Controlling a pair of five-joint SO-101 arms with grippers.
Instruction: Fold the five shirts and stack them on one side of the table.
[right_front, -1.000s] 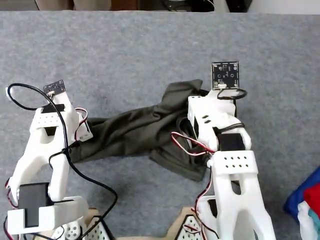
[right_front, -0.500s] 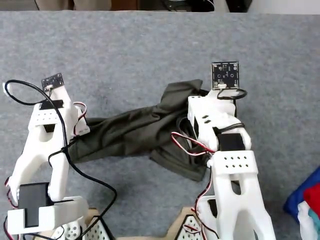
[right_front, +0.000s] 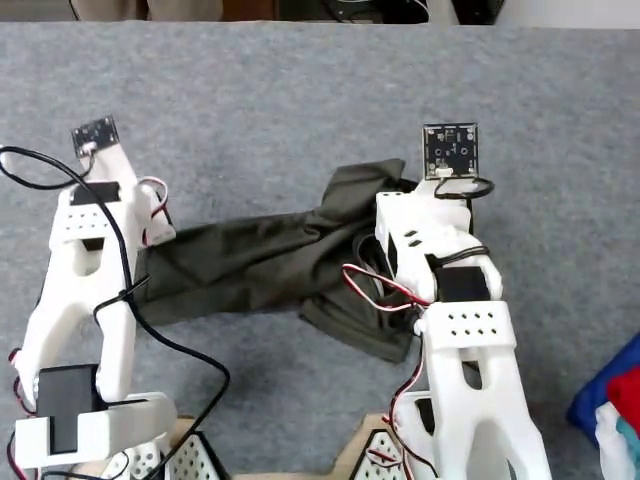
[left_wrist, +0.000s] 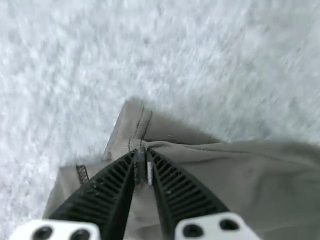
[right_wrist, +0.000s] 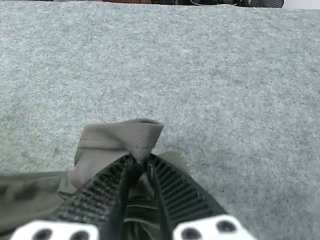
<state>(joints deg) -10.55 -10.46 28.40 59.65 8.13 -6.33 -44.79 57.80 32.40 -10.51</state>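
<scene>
A dark olive shirt (right_front: 270, 265) lies stretched between the two arms on the grey table. In the high view the arm on the left holds the shirt's left end and the arm on the right holds its upper right part. My left gripper (left_wrist: 142, 162) is shut on a hemmed edge of the olive shirt (left_wrist: 210, 170), whose cloth trails back under the fingers. My right gripper (right_wrist: 140, 162) is shut on a bunched fold of the olive shirt (right_wrist: 125, 137), which pokes up past the fingertips.
A pile of coloured cloth (right_front: 615, 410), blue, red and white, sits at the table's right edge near the front. Bare grey table (right_front: 260, 90) stretches behind the arms. Loose cables hang beside both arms.
The arm on the left has moved away from the other arm and toward the back, pulling the shirt's left end out and flattening it. The arm on the right has stayed still.
</scene>
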